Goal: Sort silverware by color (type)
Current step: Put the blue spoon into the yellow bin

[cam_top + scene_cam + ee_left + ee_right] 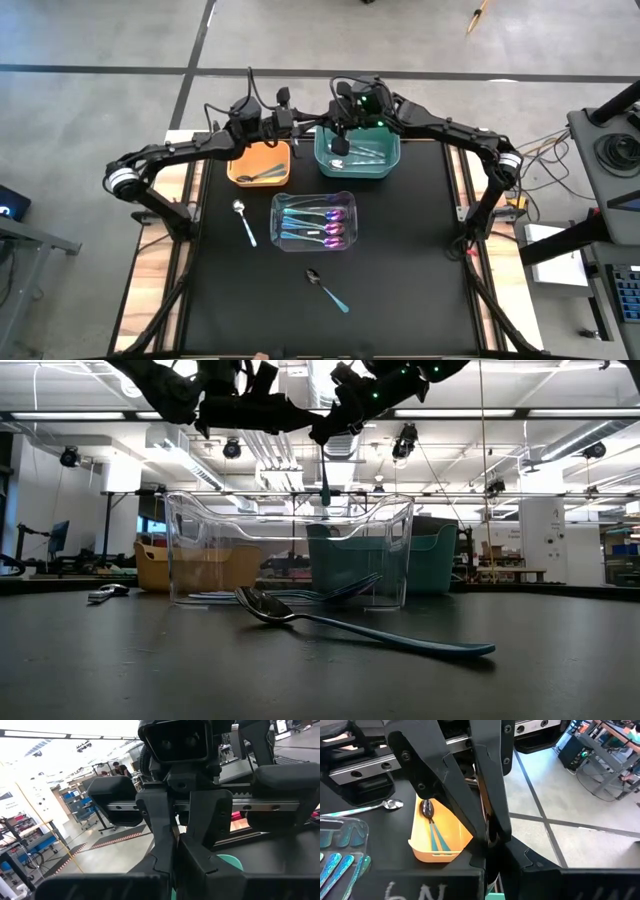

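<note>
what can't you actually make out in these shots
- High view: what hangs under the right gripper over the teal bin is too small to identify.
- High view: the spoons in the teal bin merge with it; they cannot be counted.
- Left wrist view: the table and bins are blocked by the other arm's gripper filling the frame.
- Right wrist view: the teal bin is cut off at the edge.

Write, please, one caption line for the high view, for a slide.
Both grippers meet above the teal bin while two spoons, one silver and one dark, wait on the black table.
</note>
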